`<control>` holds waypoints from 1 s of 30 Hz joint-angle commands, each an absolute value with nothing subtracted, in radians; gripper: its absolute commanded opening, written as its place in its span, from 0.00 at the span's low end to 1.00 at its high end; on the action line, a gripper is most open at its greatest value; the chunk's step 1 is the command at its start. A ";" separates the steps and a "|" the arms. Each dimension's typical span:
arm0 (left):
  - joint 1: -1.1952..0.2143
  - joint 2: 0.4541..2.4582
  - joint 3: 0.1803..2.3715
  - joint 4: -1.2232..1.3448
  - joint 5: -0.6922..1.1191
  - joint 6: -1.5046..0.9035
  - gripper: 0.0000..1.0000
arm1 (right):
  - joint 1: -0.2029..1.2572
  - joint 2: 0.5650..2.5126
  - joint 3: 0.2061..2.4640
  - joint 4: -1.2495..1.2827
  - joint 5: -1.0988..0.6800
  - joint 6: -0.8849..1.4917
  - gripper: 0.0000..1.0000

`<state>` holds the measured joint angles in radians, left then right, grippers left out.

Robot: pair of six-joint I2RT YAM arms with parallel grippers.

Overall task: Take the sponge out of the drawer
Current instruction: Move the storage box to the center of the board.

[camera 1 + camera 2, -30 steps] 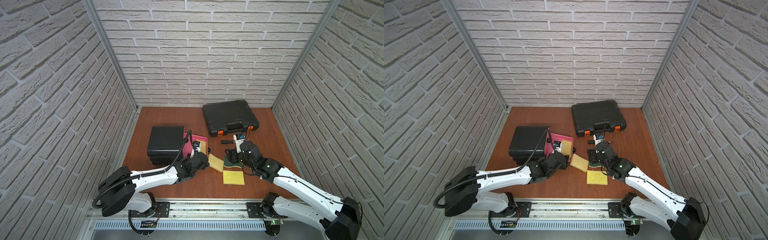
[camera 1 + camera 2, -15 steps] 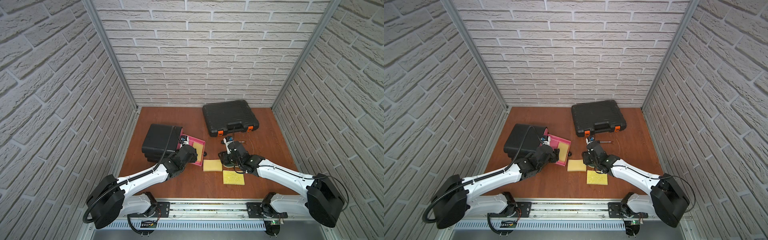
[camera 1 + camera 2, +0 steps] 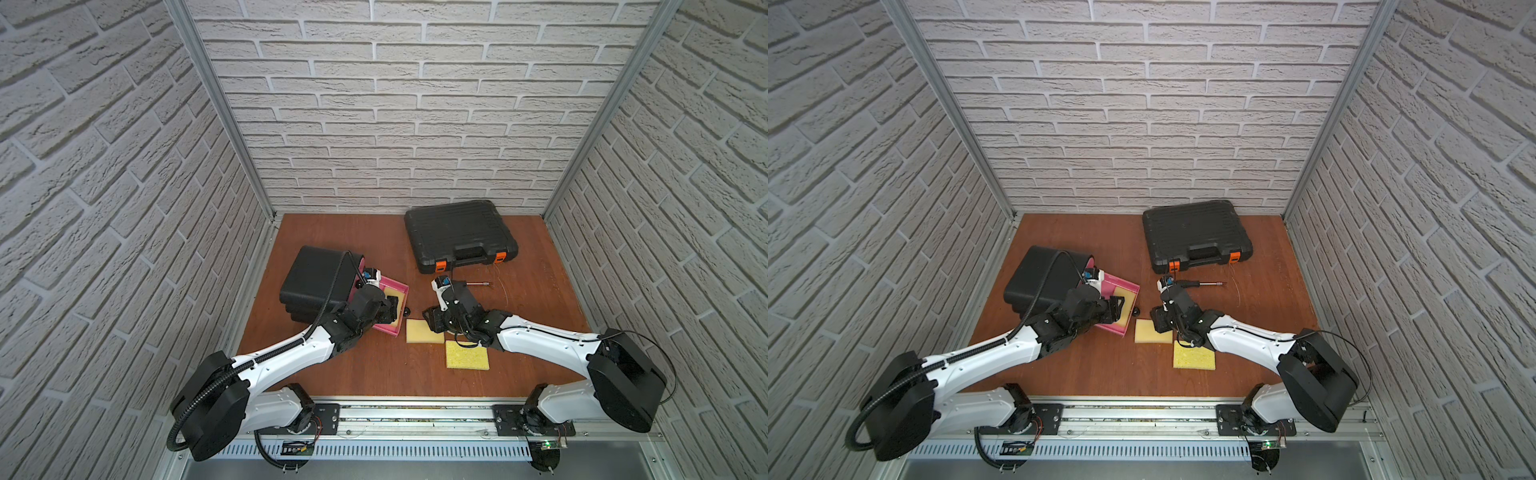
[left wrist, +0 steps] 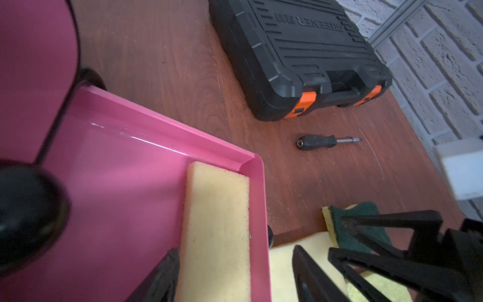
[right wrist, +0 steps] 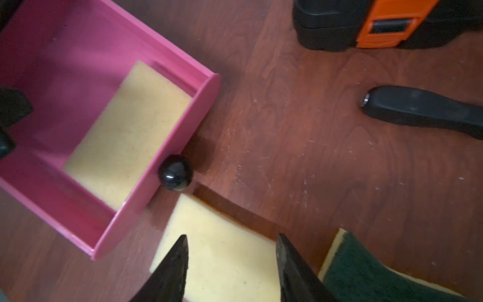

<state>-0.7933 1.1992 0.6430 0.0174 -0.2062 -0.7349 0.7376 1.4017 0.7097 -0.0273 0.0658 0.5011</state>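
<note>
The pink drawer (image 3: 397, 285) (image 4: 162, 128) (image 5: 203, 109) stands pulled out of a black cabinet (image 3: 316, 278). A pale yellow sponge (image 4: 217, 224) (image 5: 130, 136) lies inside it against the front wall. My left gripper (image 4: 235, 264) (image 3: 390, 311) is open. Both fingers are above the drawer, over this sponge. My right gripper (image 5: 231, 251) (image 3: 433, 322) is open over a second pale sponge (image 5: 230, 261) (image 3: 424, 332), which lies flat on the table next to the drawer's black knob (image 5: 174, 174).
A green-backed sponge (image 5: 366, 274) (image 4: 363, 232) lies beside the right gripper, and a bright yellow sponge (image 3: 466, 354) lies nearer the front edge. A black tool case (image 3: 459, 235) with orange latches stands at the back. A screwdriver (image 3: 478, 284) lies in front of the case.
The pale sponge that was at the left gripper now lies flat on the table. The left gripper has pulled back over the drawer. The right gripper has moved left over that sponge and narrowed.
</note>
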 commanded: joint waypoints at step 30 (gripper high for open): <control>-0.528 0.511 0.584 -0.451 -0.615 -0.730 0.82 | 0.826 1.731 1.022 -0.049 0.109 0.509 0.53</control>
<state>-0.5579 0.5140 0.6273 -0.4213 -0.5636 -0.6930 0.8204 1.7191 0.9836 -0.0517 0.0898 0.5167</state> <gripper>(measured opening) 0.812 0.533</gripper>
